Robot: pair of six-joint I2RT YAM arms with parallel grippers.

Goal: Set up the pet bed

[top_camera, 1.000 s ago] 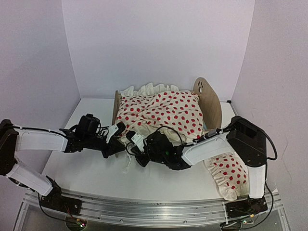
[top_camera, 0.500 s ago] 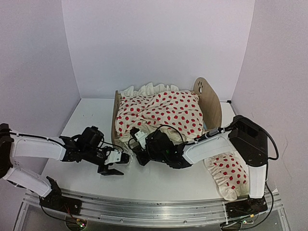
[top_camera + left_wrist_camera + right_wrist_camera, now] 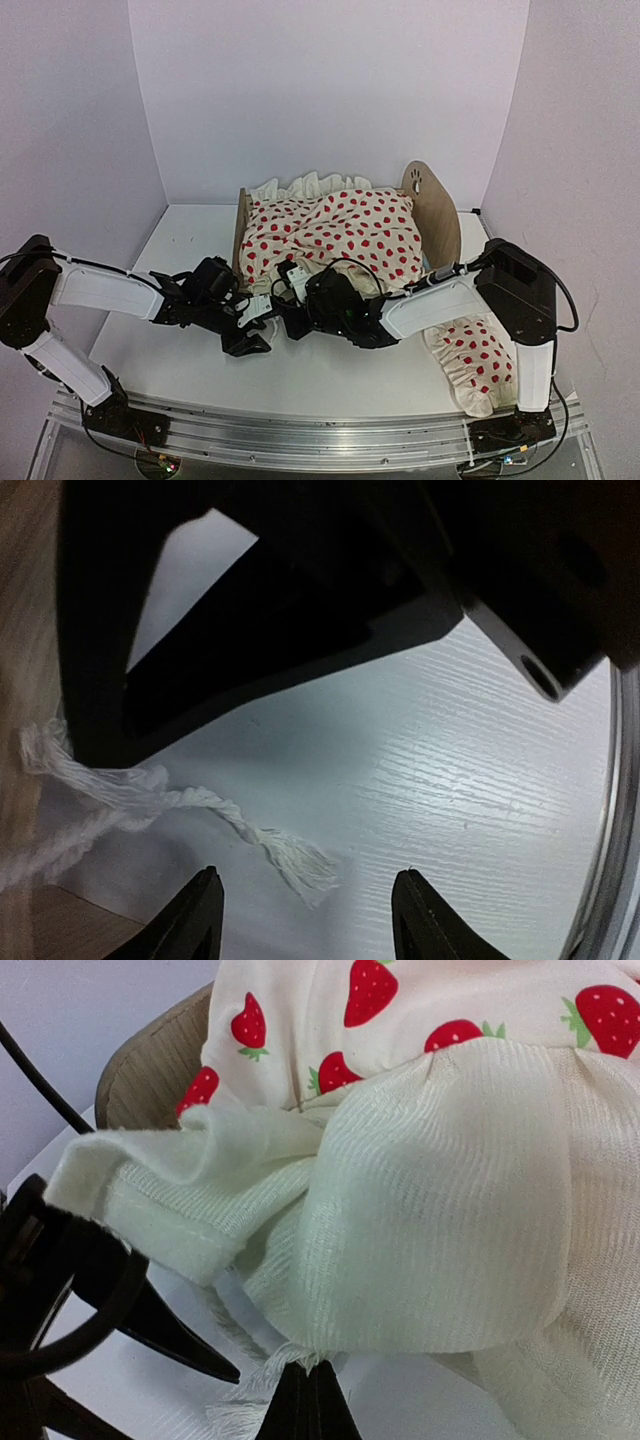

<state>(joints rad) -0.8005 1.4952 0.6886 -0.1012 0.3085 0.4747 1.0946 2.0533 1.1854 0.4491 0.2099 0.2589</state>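
- Pale lilac walls enclosed a white table.
- The pet bed sat at the back middle of the table. Its rounded headboard with the paw cutout was on the right and its lower footboard on the left.
- A cream blanket with red strawberry spots was heaped over the whole bed, its ruffled edge hanging over the near side.
- A matching spotted pillow lay on the table to the right of the bed, beside the right arm.
- The left gripper was low over the table just in front of the footboard corner. In the left wrist view its fingers stood spread apart with nothing between them.
- A frayed white cord lay on the table just ahead of those fingers, not touching them.
- The right gripper was at the near left edge of the blanket, close to the left gripper. In the right wrist view its fingers were pressed together and looked pinched on a frayed white cord just below the pale ruffled hem of the blanket.
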